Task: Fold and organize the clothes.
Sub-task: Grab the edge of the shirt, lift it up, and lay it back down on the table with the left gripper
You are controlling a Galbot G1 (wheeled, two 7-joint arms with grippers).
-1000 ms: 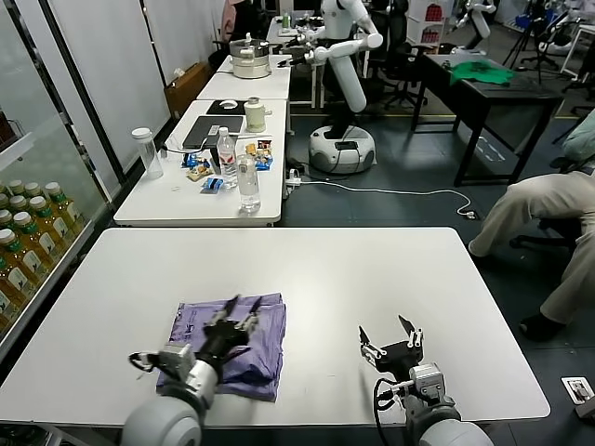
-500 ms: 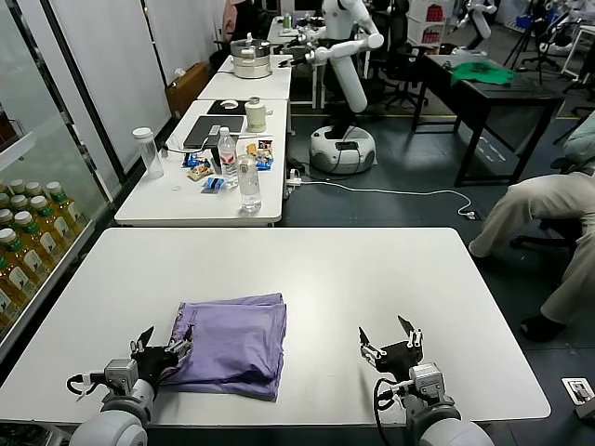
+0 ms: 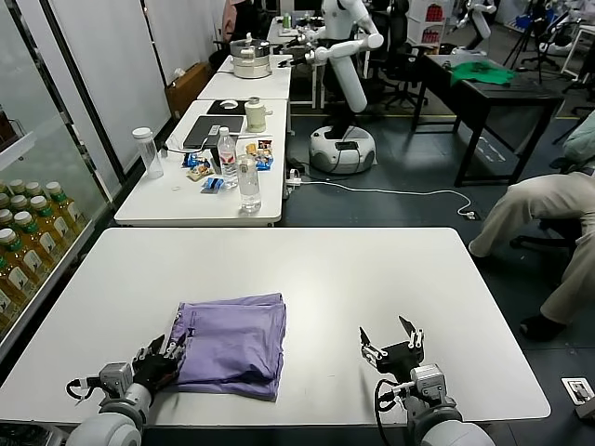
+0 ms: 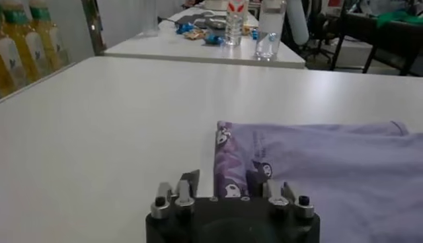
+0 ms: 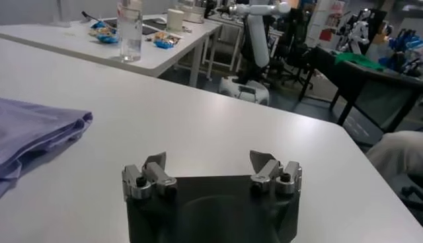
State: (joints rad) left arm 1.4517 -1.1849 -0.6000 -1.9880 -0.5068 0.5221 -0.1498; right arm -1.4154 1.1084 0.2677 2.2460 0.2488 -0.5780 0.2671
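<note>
The clothes, one lavender T-shirt (image 3: 237, 334), lie folded flat on the white table (image 3: 372, 269) at the near left. A dark purple print shows along the folded edge in the left wrist view (image 4: 228, 165). My left gripper (image 3: 165, 353) is low at the shirt's near-left corner. Its jaws (image 4: 223, 177) are partly open astride that edge, one finger over the fabric and one beside it on the table. My right gripper (image 3: 389, 333) is held open above bare table to the right of the shirt, holding nothing (image 5: 208, 158). The shirt's edge shows at the left in the right wrist view (image 5: 33, 132).
A second white table (image 3: 167, 209) beyond mine carries water bottles (image 3: 248, 181), a laptop and snacks. Shelves of bottled drinks (image 3: 23, 251) line the left. A seated person (image 3: 548, 214) is at the right. A bright green garment (image 3: 483, 72) lies on a far dark table.
My left gripper came off the top of the shirt, drew back to the near-left corner, and its jaws widened then narrowed. The shirt lies flat. The right gripper has not moved.
</note>
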